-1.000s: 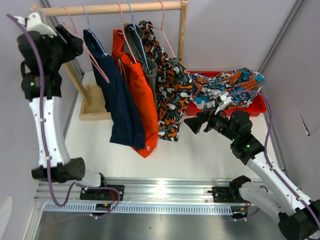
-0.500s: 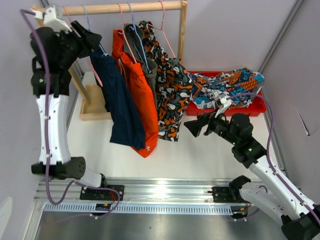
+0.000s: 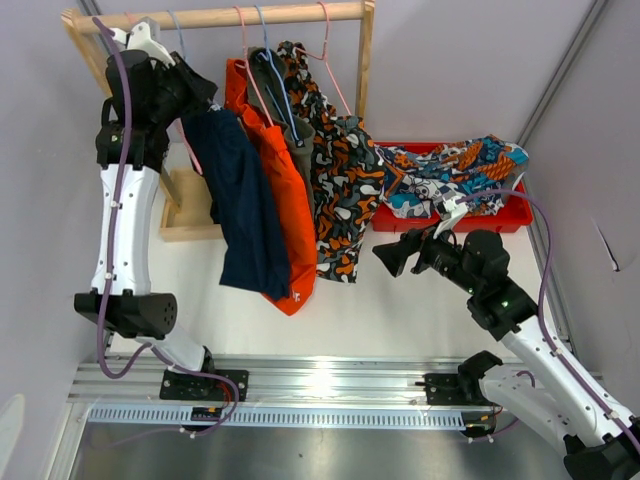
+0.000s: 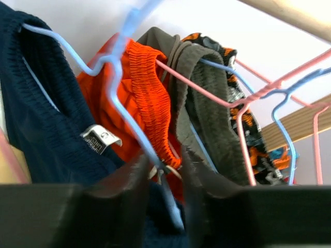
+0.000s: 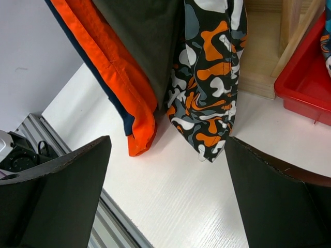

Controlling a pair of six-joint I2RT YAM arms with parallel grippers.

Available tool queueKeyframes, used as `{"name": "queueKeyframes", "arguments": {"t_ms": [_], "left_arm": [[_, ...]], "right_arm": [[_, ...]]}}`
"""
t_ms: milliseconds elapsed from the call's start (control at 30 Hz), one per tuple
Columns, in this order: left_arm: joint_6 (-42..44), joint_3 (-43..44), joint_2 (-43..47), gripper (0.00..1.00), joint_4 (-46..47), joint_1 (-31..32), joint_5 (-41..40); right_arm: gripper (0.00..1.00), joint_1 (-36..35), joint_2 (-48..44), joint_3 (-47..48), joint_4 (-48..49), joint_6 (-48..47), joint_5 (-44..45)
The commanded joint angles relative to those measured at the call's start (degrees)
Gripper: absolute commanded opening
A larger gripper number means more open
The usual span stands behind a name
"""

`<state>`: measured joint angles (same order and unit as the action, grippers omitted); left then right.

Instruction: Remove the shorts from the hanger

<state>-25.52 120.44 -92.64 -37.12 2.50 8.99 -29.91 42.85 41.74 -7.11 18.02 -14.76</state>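
On the worktop [image 3: 400, 300], a wooden rack [image 3: 220, 17] at the far left corner carries four hanging pairs: navy shorts [image 3: 240, 200], orange shorts [image 3: 280, 190], olive shorts [image 3: 268, 75] and blotch-print shorts [image 3: 340, 190]. A fifth pair, the teal-print shorts [image 3: 450, 170], lies in the one red tray [image 3: 515, 212] at the far right edge. The right gripper [image 5: 166, 139] has its jaws wide, near the hanging hems. The left gripper [image 4: 163, 163] has its jaws narrowly apart, astride the blue hanger [image 4: 116, 98] of the navy shorts.

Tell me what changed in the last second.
The left gripper swung right along the rail to the navy shorts; its nearly closed jaws now straddle their blue hanger. The right gripper barely shifted, open. Nothing has come off the rail.
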Motion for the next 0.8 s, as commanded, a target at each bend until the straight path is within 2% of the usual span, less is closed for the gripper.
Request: {"name": "queueKeyframes", "arguments": {"t_ms": [0,33,67,333,500,567,600,633,767], "left_arm": [[-0.5,2.5,-0.7,0.19,2.4,0.7,-1.1],[-0.5,2.6,-0.7,0.06,2.3,0.7,-1.3],[-0.5,2.6,-0.6,0.0,2.1,0.8,-1.4],[1.8,4.8,2.5,0.0,-1.7,2.6,-3.5],[0.0,14.9,3.5,0.0,-7.3,2.9,-2.1],[-0.6,15.7,4.8,0.0,-7.7,2.9,-0.8],[-1.3,14.7,5.6,0.0,-7.6,2.9,-0.4],[-1.6,14.0,6.2,0.0,-7.4,2.9,0.0],[-2.3,8.1,10.6,0.0,-5.2,3.1,0.2]], "right_arm": [[0.99,-0.2,0.0,1.2,0.4,-1.1,1.1],[0.99,-0.3,0.1,1.2,0.3,-1.2,1.2],[0.99,-0.2,0.2,1.2,0.4,-1.2,1.2],[0.99,-0.5,0.7,2.7,2.3,0.2,-0.9],[0.99,-4.7,3.0,12.3,3.3,0.5,-2.7],[0.99,-11.5,5.7,16.4,2.6,-0.6,0.3],[0.99,-14.5,6.9,20.8,2.2,-3.0,5.0],[0.99,-21.0,8.2,23.0,1.5,-4.3,8.0],[0.99,-33.8,16.8,33.0,0.9,-10.2,18.4]]}}
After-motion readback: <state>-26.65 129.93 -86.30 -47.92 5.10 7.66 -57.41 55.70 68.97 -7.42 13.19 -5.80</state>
